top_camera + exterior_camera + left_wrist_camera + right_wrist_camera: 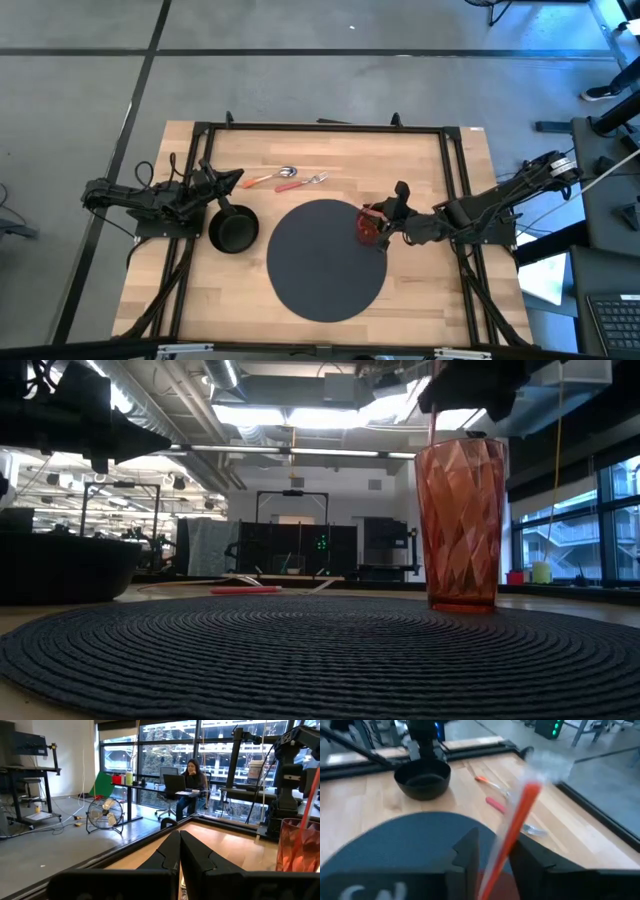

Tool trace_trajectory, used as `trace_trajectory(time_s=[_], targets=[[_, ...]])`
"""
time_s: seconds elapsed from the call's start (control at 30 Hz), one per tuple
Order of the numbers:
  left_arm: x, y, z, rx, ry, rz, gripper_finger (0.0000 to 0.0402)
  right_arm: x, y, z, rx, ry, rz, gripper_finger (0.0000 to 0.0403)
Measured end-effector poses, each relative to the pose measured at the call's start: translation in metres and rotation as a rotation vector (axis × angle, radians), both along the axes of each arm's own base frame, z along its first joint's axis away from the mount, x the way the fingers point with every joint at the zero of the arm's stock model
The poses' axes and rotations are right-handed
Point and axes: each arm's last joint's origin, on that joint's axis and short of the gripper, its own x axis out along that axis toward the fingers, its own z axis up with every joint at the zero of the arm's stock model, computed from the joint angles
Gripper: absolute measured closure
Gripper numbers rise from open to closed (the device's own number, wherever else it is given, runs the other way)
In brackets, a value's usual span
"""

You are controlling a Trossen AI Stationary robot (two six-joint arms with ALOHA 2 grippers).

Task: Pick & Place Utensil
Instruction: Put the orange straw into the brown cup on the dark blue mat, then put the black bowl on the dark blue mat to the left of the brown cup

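Note:
A red faceted tumbler (370, 228) (460, 525) stands upright by its base on the right part of a dark round woven mat (327, 260). My right gripper (388, 213) (492, 845) hovers over the tumbler, slightly open around an orange-handled utensil (517, 820) whose lower end reaches down past the tumbler's red rim. An orange-handled spoon (272, 178) and a red-handled fork (302, 182) lie flat on the wood beyond the mat. My left gripper (233, 181) (180, 855) waits shut above the table's left part, near a black bowl (232, 230). My right gripper has the utensil's orange handle (506, 845) between its two fingers (467, 852), coming from the table's right and slanting down. The utensil is lifted and tilted, its pale end (545, 762) up and away from the fingers, its lower end below them inside the tumbler.
The black bowl (422, 779) sits on the wood left of the mat. A dark metal frame (320, 127) runs along the table's far and side edges. Bare wood shows at the far right corner (420, 160) and along the near edge.

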Motion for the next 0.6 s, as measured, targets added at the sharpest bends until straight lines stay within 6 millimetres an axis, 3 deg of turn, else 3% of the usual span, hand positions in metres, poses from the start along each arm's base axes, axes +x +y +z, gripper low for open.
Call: trace_trajectory(time_s=[0.13,0.3,0.47,0.6], targets=[[0.0,0.0,0.0,0.0,0.0,0.0,0.0398,-0.003,-0.001,0.008,-0.004,-0.018,0.005,0.0263],[0.0,0.0,0.0,0.001,0.002,0.0,0.0398,-0.014,-0.001,0.038,-0.015,-0.037,0.029,0.0237],[0.0,0.0,0.0,0.001,0.003,0.0,0.0398,-0.035,0.002,0.081,-0.14,-0.073,0.133,0.0242],[0.0,0.0,-0.001,0.002,0.006,0.001,0.0398,-0.064,-0.008,0.112,-0.229,-0.145,0.239,0.0276]])
